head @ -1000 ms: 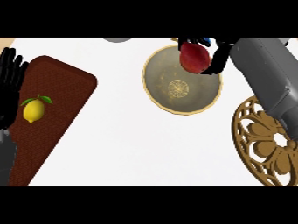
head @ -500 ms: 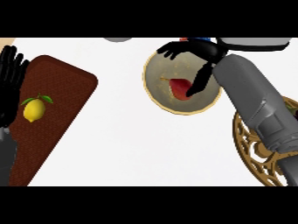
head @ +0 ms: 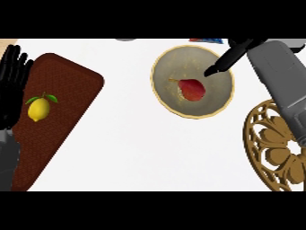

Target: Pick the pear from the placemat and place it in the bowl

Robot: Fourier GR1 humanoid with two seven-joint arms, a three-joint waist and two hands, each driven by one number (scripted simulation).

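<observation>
The red pear (head: 194, 89) lies on its side inside the bowl (head: 165, 94), a grey dish with a gold rim at the upper middle of the counter. No hand touches the pear. My right hand (head: 229, 57) hangs above the bowl's upper right rim with its fingers straight and open, pointing down toward the pear. The brown placemat (head: 69, 103) stretches along the left and carries a yellow lemon (head: 40, 108). At the left edge my left hand (head: 4, 96) rests open, fingers up, partly over the placemat.
A round gold openwork trivet (head: 281, 148) lies at the right, partly under my right forearm. A small blue and red object (head: 207, 40) and a grey one (head: 124, 39) peek in at the counter's far edge.
The right hand had the pear in its fingers over the bowl, let it go, and drew back up and right. The pear now lies in the bowl. The left hand stayed still.
</observation>
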